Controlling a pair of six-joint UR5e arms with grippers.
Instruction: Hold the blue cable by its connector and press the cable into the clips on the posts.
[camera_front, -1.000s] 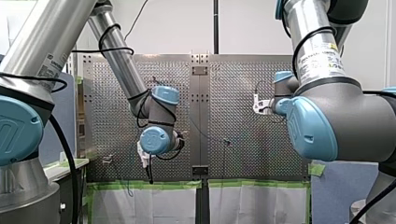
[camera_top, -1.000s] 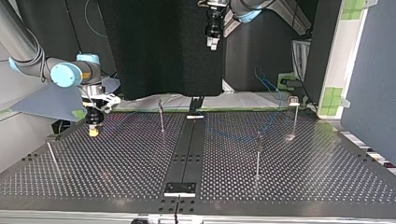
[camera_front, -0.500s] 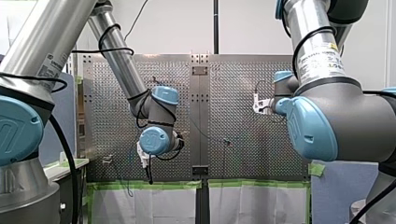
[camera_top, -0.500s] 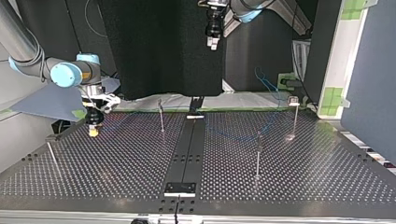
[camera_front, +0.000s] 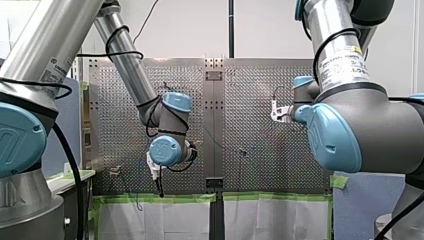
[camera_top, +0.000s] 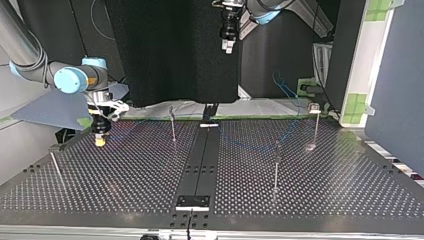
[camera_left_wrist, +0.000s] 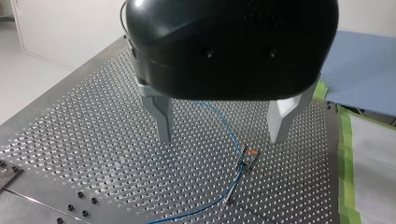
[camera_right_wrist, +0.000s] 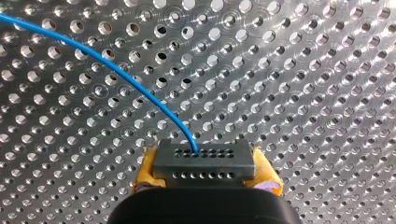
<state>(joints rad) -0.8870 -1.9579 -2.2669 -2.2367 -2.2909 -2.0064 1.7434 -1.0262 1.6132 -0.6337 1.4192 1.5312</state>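
In the right wrist view my right gripper (camera_right_wrist: 204, 179) is shut with its yellow pads on the dark grey connector (camera_right_wrist: 204, 161). The blue cable (camera_right_wrist: 116, 70) runs from the connector over the perforated plate. In the top view this gripper (camera_top: 100, 139) hangs just above the table at the left. My left gripper (camera_left_wrist: 222, 135) is open with nothing between its metal fingers (camera_left_wrist: 161, 116). It hovers high over a stretch of the blue cable (camera_left_wrist: 226, 123) and a clip post (camera_left_wrist: 247, 158). In the top view it (camera_top: 227, 45) sits high at the back.
Thin posts stand on the table (camera_top: 350, 200) in the top view: one (camera_top: 172, 125) left of the middle rail (camera_top: 200, 165), two (camera_top: 276, 165) (camera_top: 315, 125) at the right, one (camera_top: 55, 167) leaning at the far left. Green tape (camera_front: 160, 198) edges the plate.
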